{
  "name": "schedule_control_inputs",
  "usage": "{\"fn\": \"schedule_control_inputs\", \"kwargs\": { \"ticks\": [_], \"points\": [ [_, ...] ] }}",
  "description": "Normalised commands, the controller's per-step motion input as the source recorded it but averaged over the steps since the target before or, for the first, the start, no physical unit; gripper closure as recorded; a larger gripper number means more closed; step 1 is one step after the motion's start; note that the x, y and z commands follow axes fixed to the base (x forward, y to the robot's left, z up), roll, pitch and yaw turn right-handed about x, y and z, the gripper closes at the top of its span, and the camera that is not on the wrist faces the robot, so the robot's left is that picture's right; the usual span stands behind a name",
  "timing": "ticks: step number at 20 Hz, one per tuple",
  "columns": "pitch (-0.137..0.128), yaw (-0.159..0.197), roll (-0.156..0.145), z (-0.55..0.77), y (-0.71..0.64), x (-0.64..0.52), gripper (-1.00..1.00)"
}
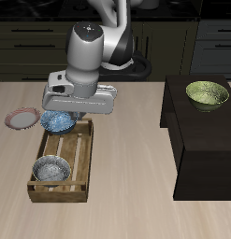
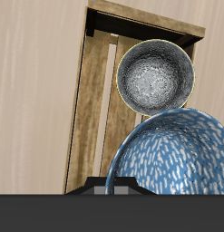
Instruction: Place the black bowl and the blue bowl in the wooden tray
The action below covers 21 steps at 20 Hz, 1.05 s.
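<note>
The wooden tray (image 1: 81, 154) lies on the table in front of the robot. The black bowl (image 1: 51, 169) sits inside it at the end nearer the table's front edge, and shows in the wrist view (image 2: 156, 74) on the tray's slats (image 2: 91, 118). My gripper (image 1: 74, 115) is over the tray's back end, shut on the rim of the blue bowl (image 1: 57, 121). It holds the bowl just above the tray's back wall. In the wrist view the blue bowl (image 2: 177, 163) fills the space close to the gripper (image 2: 112, 187). The fingertips are mostly hidden.
A flat pink-rimmed plate (image 1: 21, 119) lies on the table beside the blue bowl, behind the tray. A black cabinet (image 1: 196, 140) stands on the other side of the table with an olive-green bowl (image 1: 208, 93) on top.
</note>
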Motion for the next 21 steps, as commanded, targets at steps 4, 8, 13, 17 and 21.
{"fn": "schedule_control_inputs", "kwargs": {
  "ticks": [4,8,13,17,21],
  "points": [
    [0.054,-0.029,0.015,-0.32,0.20,0.12,1.00],
    [0.072,-0.041,-0.008,-0.38,0.12,0.01,1.00],
    [0.103,-0.037,0.011,-0.55,0.09,0.02,1.00],
    [0.071,-0.016,0.052,-0.27,0.16,-0.04,-1.00],
    [-0.024,-0.026,0.006,0.15,0.05,-0.11,-1.00]
  ]
}}
